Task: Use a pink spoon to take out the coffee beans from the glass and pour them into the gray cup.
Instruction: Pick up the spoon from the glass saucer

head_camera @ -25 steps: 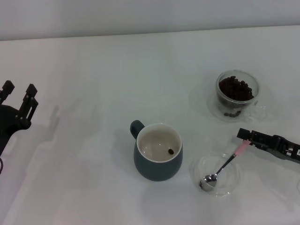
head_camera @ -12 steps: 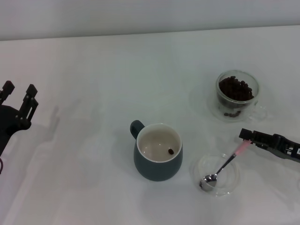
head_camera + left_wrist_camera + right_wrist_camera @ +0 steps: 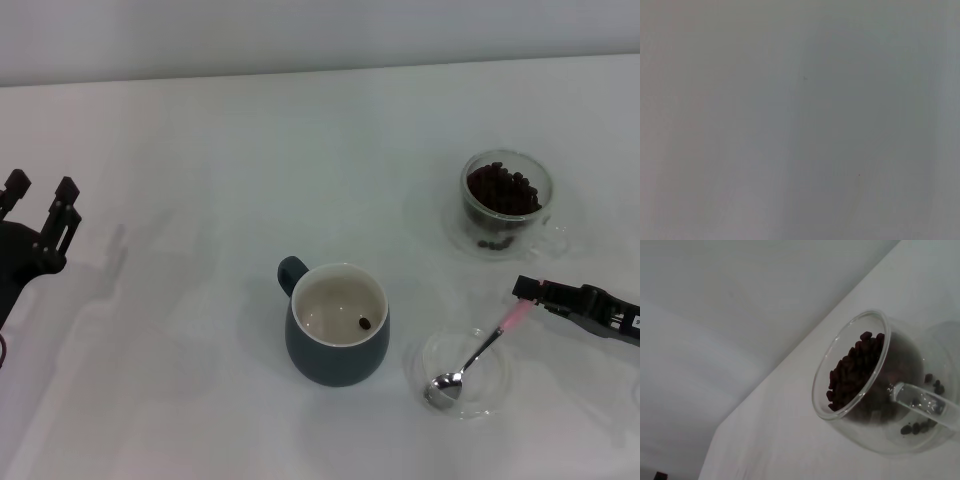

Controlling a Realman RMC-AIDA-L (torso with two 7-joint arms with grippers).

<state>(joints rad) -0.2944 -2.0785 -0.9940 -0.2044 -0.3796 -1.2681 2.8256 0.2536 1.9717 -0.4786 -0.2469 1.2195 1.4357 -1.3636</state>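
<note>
Beans (image 3: 503,190), dark brown, oval and matte, fill the glass (image 3: 506,205) at the upper right of the head view; it is a small clear cup with thick double walls and a clear side handle, standing on the smooth white bench (image 3: 200,150). In the right wrist view the same glass (image 3: 875,390) shows its rounded rim, the heap of coffee beans (image 3: 860,370) inside and a few loose ones low between its walls. Near the middle of the head view sits the gray cup (image 3: 337,325), squat, glossy blue-gray ceramic with a cream inside, its loop handle pointing to the upper left, and one bean lying on its bottom. To its right, a shallow round clear dish (image 3: 462,372) holds the shiny metal bowl of the pink spoon (image 3: 478,352), whose thin neck rises toward the right to a pale pink handle. The right end effector (image 3: 530,292), black and angular, is closing around the tip of that handle. The left end effector (image 3: 38,200) is at the far left edge, its two black fingers apart, well clear of the cups.
</note>
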